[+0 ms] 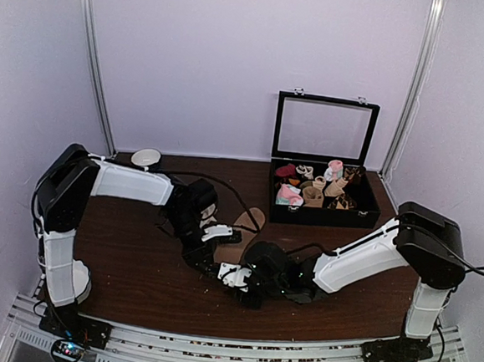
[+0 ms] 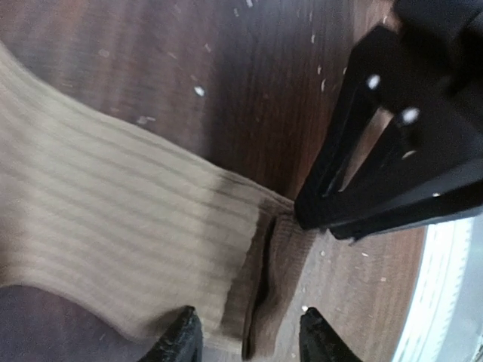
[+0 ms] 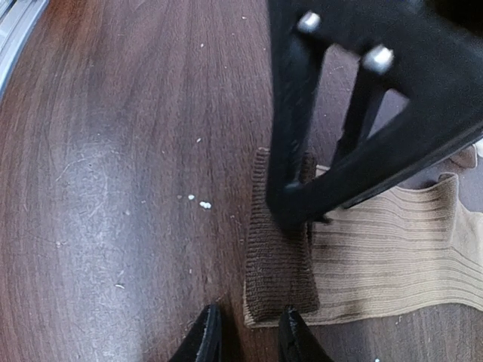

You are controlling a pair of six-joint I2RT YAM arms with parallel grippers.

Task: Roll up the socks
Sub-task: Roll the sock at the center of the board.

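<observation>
Socks (image 1: 251, 219): tan and ribbed, lying flat on the surface (image 1: 135, 256) near its middle, between the two arms and in front of the box. They run from the claws away toward the far side.
Socks up close: from the left wrist, the ribbed tan cloth (image 2: 113, 226) fills the left half of the view. From the right wrist, it (image 3: 392, 241) stretches off to the right, with a paler edge at the far right.
Darker brown end (image 3: 279, 264): a short brown knit patch lies at the near end of the socks, and both claws meet over it.
Left claw (image 1: 224, 242): its jaws are parted. From its own camera (image 2: 249, 343), one fingertip (image 2: 181, 339) sits over the tan ribbing, and the other sits on bare wood just beside the brown end (image 2: 268, 294). I see no pinch. From the right wrist, its tip (image 3: 290, 215) comes down on the brown patch.
Right claw (image 1: 233, 268): its jaws are a little apart (image 3: 249, 339), with bare wood between the fingertips and the corner of the brown patch just ahead. It holds nothing. From the left wrist, its tip (image 2: 317, 219) touches the edge of the socks' end.
Box (image 1: 365, 216): black, at the far right of the surface, with its glazed lid (image 1: 328, 98) standing upright. Its compartments hold small rolled bundles in pink, white and tan.
White round object (image 1: 146, 157): sits at the far left edge of the surface, well apart from the socks.
</observation>
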